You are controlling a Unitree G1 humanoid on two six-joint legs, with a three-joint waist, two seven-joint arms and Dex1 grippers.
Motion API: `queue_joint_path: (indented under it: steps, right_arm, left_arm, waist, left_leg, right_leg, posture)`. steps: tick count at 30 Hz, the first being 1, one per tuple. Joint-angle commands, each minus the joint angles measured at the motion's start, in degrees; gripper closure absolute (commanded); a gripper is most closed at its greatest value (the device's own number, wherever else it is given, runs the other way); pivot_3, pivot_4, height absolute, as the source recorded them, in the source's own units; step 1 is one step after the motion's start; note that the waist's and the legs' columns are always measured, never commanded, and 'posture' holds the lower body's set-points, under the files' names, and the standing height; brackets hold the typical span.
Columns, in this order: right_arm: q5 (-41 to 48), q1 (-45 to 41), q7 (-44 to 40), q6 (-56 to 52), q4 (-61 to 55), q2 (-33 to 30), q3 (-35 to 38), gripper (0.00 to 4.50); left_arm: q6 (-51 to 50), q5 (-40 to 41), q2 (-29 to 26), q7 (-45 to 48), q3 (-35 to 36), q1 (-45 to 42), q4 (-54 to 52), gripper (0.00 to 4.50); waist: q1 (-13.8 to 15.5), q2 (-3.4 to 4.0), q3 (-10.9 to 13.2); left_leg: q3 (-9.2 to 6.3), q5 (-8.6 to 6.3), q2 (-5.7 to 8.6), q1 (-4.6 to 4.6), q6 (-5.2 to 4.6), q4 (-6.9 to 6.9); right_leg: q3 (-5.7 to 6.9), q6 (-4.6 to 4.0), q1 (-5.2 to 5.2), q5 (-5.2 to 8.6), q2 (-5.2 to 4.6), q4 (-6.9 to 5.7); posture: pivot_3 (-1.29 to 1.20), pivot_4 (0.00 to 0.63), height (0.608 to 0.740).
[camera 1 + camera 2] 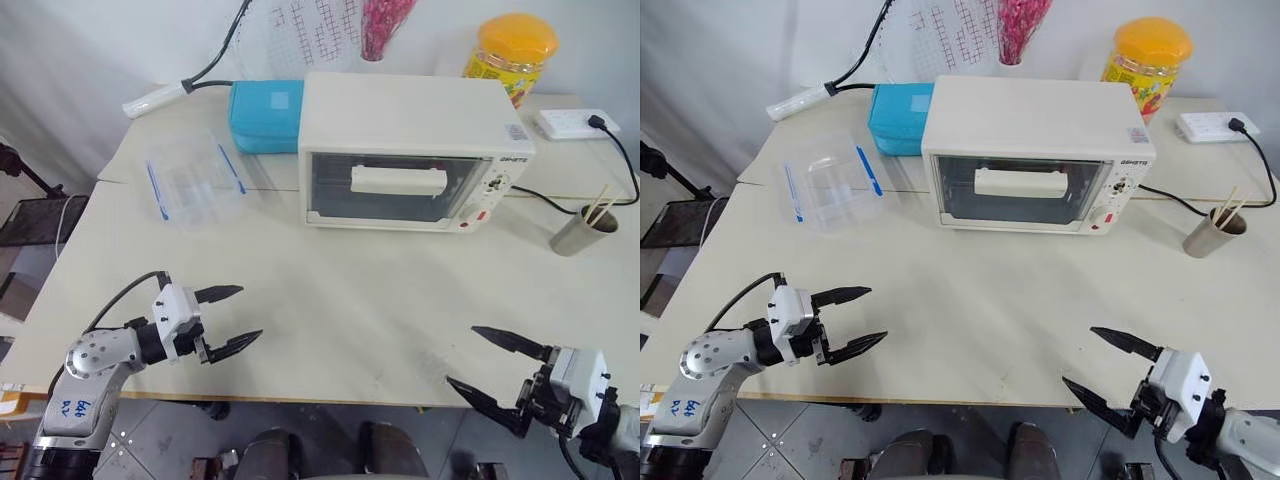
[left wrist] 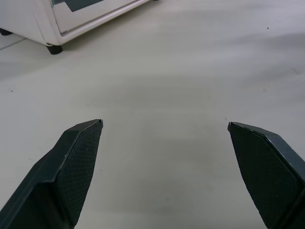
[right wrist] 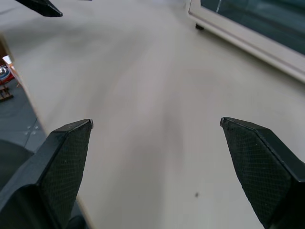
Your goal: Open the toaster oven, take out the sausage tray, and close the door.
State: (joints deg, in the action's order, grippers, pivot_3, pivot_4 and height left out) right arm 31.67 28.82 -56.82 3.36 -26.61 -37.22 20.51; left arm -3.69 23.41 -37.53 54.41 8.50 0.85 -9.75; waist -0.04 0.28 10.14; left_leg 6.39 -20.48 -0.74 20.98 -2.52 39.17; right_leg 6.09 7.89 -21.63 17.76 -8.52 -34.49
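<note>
Toaster oven (image 1: 410, 150) with door (image 1: 395, 187) shut, far side of tabletop (image 1: 340, 300), left gripper (image 1: 232, 316) and right gripper (image 1: 482, 362) at near edge, jaws spread wide and empty, bare tabletop between

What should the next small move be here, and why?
Probably reach one gripper, say the right gripper, forward to the door's handle. The door of the oven is shut, and both the right and left gripper hover near the table's front edge with jaws open and empty.

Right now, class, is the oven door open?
No. The door stands upright and shut against the oven, its white handle facing forward, and both grippers are near the table's front edge.
</note>
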Motion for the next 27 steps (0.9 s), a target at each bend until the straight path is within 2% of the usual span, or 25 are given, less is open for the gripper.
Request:
queue_joint_path:
  steps: [1, 7, 10, 15, 21, 25, 27]
  right_arm:
    - [2.7, -3.9, 2.4, -3.0, -0.5, 0.6, -0.2, 0.0]
    - [9.2, -21.3, 8.2, -15.3, 3.0, -0.1, -3.2, 0.0]
    - [9.0, -32.3, 9.1, -19.9, 8.5, -0.4, -5.9, 0.0]
    - [7.6, -43.5, 9.4, -22.1, 17.1, 1.2, -7.5, 0.0]
    - [4.1, -53.3, 8.7, -20.3, 25.9, 3.3, -9.0, 0.0]
    - [1.3, -56.7, 7.2, -16.7, 28.8, 3.8, -9.1, 0.0]
    - [2.8, -56.9, 3.5, -16.2, 27.8, 3.5, -9.3, 0.0]
  left_arm:
    - [-0.8, 0.8, 0.2, -1.4, 1.4, -1.2, -0.7, 0.03]
    - [-8.1, 9.8, 0.6, 0.1, 4.0, -4.1, -1.2, 0.03]
    - [-9.9, 13.9, 0.9, 1.0, 6.2, -6.9, -0.9, 0.03]
    - [-12.3, 16.0, 0.9, 2.4, 5.9, -7.6, -2.2, 0.03]
    - [-14.1, 17.5, 2.4, 0.4, 6.3, -5.8, -5.8, 0.03]
    - [-15.1, 17.6, 2.9, -0.8, 6.3, -4.4, -7.5, 0.03]
    - [-16.0, 18.3, 3.3, -1.7, 6.6, -4.3, -7.8, 0.03]
  waist:
    - [0.0, 0.0, 0.0]
    - [-0.1, -0.01, 0.0]
    - [-0.2, -0.01, 0.0]
    - [0.1, -0.02, 0.0]
    - [-0.1, -0.02, 0.0]
    - [-0.2, -0.02, 0.0]
    - [-0.1, -0.02, 0.0]
  left_leg:
    - [0.0, 0.0, 0.0, 0.0, 0.0, 0.0]
    - [-0.03, 0.01, 0.0, -0.01, 0.0, 0.03]
    - [-0.04, 0.02, -0.02, 0.05, 0.0, 0.11]
    - [-0.17, 0.03, 0.06, 0.13, -0.03, 0.13]
    - [-0.1, 0.01, 0.11, 0.19, -0.1, 0.17]
    - [-0.1, 0.03, 0.07, 0.19, -0.09, 0.2]
    - [-0.09, 0.03, 0.07, 0.2, -0.09, 0.23]
  right_leg:
    - [0.0, 0.0, 0.0, 0.0, -0.01, -0.02]
    - [0.0, 0.0, -0.01, 0.0, -0.02, -0.07]
    - [0.03, 0.0, -0.05, 0.0, -0.01, -0.14]
    - [0.22, -0.02, -0.07, 0.01, 0.0, -0.23]
    - [0.32, -0.01, -0.07, 0.01, -0.01, -0.2]
    - [0.33, -0.01, -0.07, 0.01, 0.0, -0.22]
    - [0.33, -0.01, -0.07, 0.01, 0.0, -0.23]
  posture:
    - [0.0, 0.15, 0.74]
    - [0.0, 0.15, 0.74]
    - [0.0, 0.15, 0.74]
    - [0.0, 0.15, 0.74]
    - [0.0, 0.15, 0.74]
    - [0.0, 0.15, 0.74]
    - [0.0, 0.15, 0.74]
